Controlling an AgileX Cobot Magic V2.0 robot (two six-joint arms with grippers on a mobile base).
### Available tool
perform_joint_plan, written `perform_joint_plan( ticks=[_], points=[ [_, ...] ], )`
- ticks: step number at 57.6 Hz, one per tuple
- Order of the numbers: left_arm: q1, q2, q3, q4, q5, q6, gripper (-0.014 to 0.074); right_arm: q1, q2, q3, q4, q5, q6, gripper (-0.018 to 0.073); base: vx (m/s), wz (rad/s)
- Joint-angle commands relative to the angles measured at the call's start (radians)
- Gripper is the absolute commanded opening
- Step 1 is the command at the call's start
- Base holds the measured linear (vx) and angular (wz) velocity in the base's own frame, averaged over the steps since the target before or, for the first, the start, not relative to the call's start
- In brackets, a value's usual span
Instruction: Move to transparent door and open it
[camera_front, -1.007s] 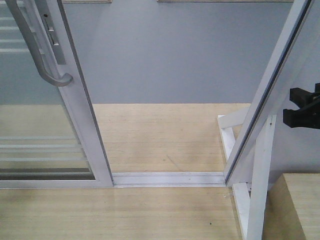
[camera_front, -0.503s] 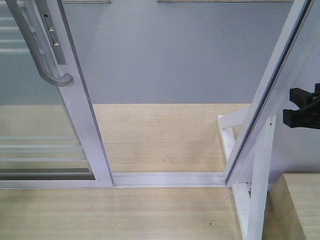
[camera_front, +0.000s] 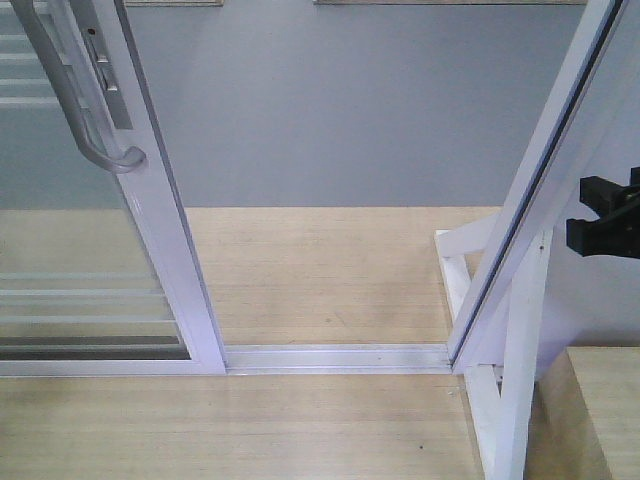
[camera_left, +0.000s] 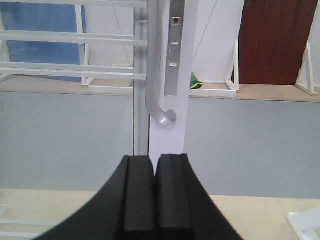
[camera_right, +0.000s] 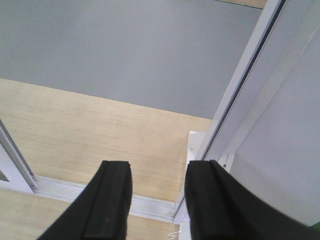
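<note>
Grey floor meets pale wooden boards (camera_front: 320, 280), crossed by a white floor track (camera_front: 335, 357). At the left stands the transparent door (camera_front: 150, 200), slid aside, its curved silver handle (camera_front: 85, 110) near the frame edge. My left gripper (camera_left: 155, 200) has its pads pressed together, facing that handle and not touching it. My right gripper (camera_right: 157, 200) is about half open over the track, holding nothing.

A white floor track (camera_front: 335, 357) ran across pale wooden flooring (camera_front: 320, 270). Beyond the track lay grey flooring (camera_front: 330, 110). At the track's right end stood a slanted white frame post (camera_front: 530, 200) with a white triangular bracket (camera_front: 500, 340) beside it. Farther off, a dark red door (camera_left: 275, 40) stood.
</note>
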Motion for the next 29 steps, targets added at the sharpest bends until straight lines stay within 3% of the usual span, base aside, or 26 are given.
perform_joint_plan(
  ticks=[1, 20, 29],
  points=[
    [-0.006, -0.016, 0.018, -0.004, -0.072, -0.002, -0.0006, -0.003, -0.011, -0.029, -0.012, -0.071, 0.002, 0.0342, 0.00, 0.00],
    [-0.006, -0.016, 0.018, -0.004, -0.072, -0.002, -0.0006, -0.003, -0.011, -0.029, -0.013, -0.071, 0.001, 0.0342, 0.00, 0.00],
    [-0.006, -0.016, 0.018, -0.004, -0.072, -0.002, -0.0006, -0.014, -0.037, 0.011, -0.064, -0.087, -0.004, 0.0315, 0.00, 0.00]
  ],
)
